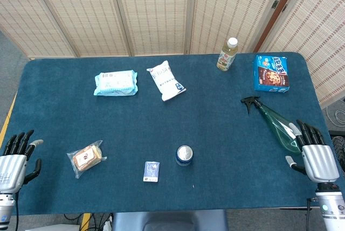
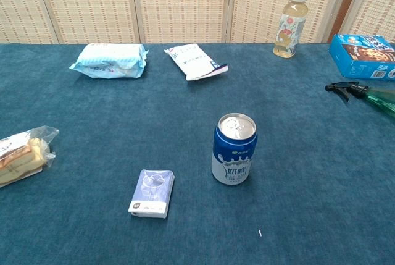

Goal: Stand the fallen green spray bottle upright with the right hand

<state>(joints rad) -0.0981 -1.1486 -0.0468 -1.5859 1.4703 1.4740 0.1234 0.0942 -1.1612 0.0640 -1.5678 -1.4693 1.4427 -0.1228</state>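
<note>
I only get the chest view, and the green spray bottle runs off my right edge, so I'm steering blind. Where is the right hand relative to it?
Observer: The right hand sits at the table's near right edge, fingertips at the base end of the green spray bottle.
Operator: Is it gripping yet?
Observer: No, fingers are extended and apart, holding nothing.
Operator: How does the bottle lie?
Observer: On its side, black trigger head pointing toward the far left, base toward the hand.
Operator: And the left hand?
Observer: The left hand rests at the near left edge, holding nothing.
</note>
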